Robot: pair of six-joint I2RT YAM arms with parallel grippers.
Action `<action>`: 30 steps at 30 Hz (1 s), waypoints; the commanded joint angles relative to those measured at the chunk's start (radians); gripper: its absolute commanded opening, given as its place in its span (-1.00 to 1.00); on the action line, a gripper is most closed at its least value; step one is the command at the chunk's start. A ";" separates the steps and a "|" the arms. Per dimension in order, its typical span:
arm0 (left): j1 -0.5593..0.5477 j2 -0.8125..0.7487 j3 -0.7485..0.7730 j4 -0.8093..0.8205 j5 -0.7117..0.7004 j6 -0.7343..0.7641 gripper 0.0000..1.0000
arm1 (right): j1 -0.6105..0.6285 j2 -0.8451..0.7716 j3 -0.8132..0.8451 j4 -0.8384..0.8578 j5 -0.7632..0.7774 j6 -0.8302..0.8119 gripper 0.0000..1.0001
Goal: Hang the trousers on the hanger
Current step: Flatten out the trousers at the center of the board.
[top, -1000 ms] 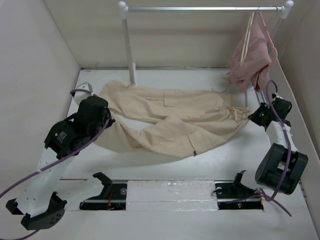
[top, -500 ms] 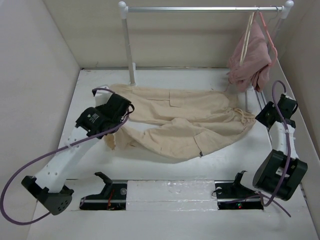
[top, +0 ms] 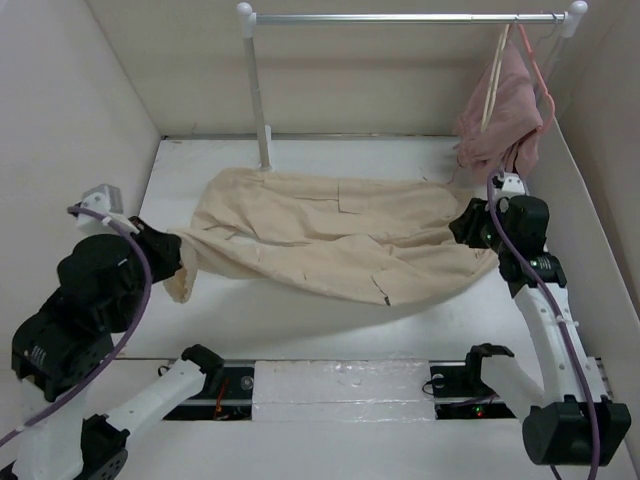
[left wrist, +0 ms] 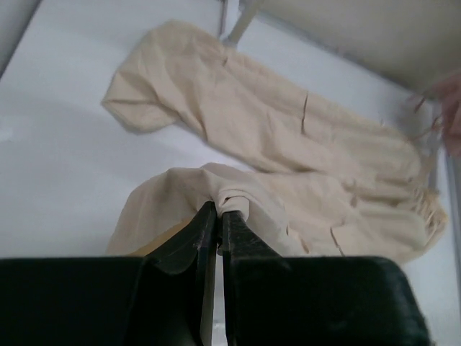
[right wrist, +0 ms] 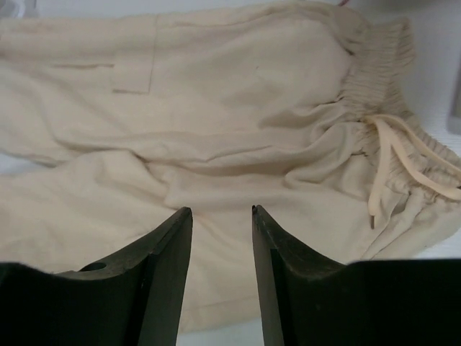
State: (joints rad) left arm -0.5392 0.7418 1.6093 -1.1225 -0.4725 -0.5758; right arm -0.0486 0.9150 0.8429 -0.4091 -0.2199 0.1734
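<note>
On the white worktop (top: 300, 330) the trousers (top: 330, 235) were spread out almost flat, with the legs pointed to the left and the waistband (right wrist: 382, 65) to the right. One leg end was pinched tight in the left claw (left wrist: 216, 209), and the cloth was bunched up at its tips, so that end was lifted high. It was likely held that way so the leg could be pulled straight or folded over. The right claw (right wrist: 220, 211) was held well above the cloth near the waistband, with its two fingers apart and nothing between them. It was probably put there so the waist end could be gripped next. A drawstring (right wrist: 385, 155) lay loose beside it. The hanger (top: 493, 80) was hung on the rail (top: 400, 17) at the far right, next to a pink garment (top: 500, 125). No part of the trousers was on the hanger yet, so most of the job was judged to be left. Soft cloth like this could be expected to sag or slip when lifted.
</note>
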 commanded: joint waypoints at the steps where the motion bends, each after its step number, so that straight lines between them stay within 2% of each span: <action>1: 0.004 0.047 -0.098 -0.016 0.211 0.100 -1.00 | 0.026 -0.036 -0.044 0.007 -0.062 -0.064 -0.10; 5: 0.004 -0.091 -0.167 -0.016 0.265 0.051 -1.00 | 0.038 -0.011 -0.022 -0.141 0.000 -0.158 -0.05; 10: 0.004 -0.219 -0.129 -0.016 0.304 0.036 -1.00 | 0.010 -0.011 -0.037 -0.181 0.014 -0.216 -0.04; 11: 0.004 -0.222 -0.115 -0.016 0.310 0.040 -0.95 | 0.010 -0.008 -0.041 -0.178 0.007 -0.212 -0.04; 12: 0.004 -0.211 -0.086 -0.016 0.313 0.045 -0.60 | 0.010 -0.004 -0.045 -0.175 0.001 -0.204 -0.03; 13: 0.004 -0.202 -0.069 -0.017 0.325 0.053 -0.46 | 0.010 -0.001 -0.054 -0.169 -0.006 -0.204 -0.03; 17: 0.004 -0.130 0.047 -0.011 0.302 0.120 -0.47 | 0.000 0.027 -0.051 -0.161 -0.004 -0.207 -0.03; 18: 0.004 -0.102 0.072 -0.011 0.310 0.161 -0.61 | 0.000 0.033 -0.045 -0.163 -0.003 -0.215 -0.03; 19: 0.004 -0.087 0.075 -0.007 0.357 0.189 -0.61 | 0.000 0.038 -0.042 -0.165 -0.001 -0.216 -0.03; 21: 0.004 -0.035 0.075 -0.013 0.345 0.209 -0.51 | 0.000 0.045 -0.028 -0.168 -0.001 -0.224 -0.03; 23: 0.004 -0.006 0.055 -0.005 0.253 0.171 -0.47 | 0.000 0.054 -0.027 -0.160 -0.009 -0.224 -0.03; 24: 0.004 0.019 0.010 0.053 0.224 0.140 -0.40 | 0.000 0.058 -0.028 -0.161 -0.016 -0.226 -0.04; 26: 0.004 0.065 -0.047 0.123 0.149 0.114 -0.31 | 0.000 0.059 -0.036 -0.145 -0.054 -0.222 -0.21; 27: 0.004 0.132 -0.086 0.192 0.117 0.091 -0.27 | 0.010 0.059 -0.051 -0.137 -0.064 -0.216 -0.39; 28: 0.004 0.166 -0.109 0.237 0.050 0.039 -0.25 | 0.022 0.059 -0.057 -0.131 -0.074 -0.212 -0.81; 29: 0.004 0.207 -0.132 0.301 0.007 -0.001 -0.24 | 0.033 0.058 -0.065 -0.114 -0.090 -0.209 -0.90; 30: 0.004 0.288 -0.147 0.340 -0.027 -0.036 -0.09 | 0.045 0.056 -0.071 -0.108 -0.091 -0.209 -0.99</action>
State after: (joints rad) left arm -0.5365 0.8871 1.5150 -0.9718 -0.3458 -0.5049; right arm -0.0311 0.9768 0.7872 -0.5678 -0.2626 -0.0334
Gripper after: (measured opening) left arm 0.434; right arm 0.031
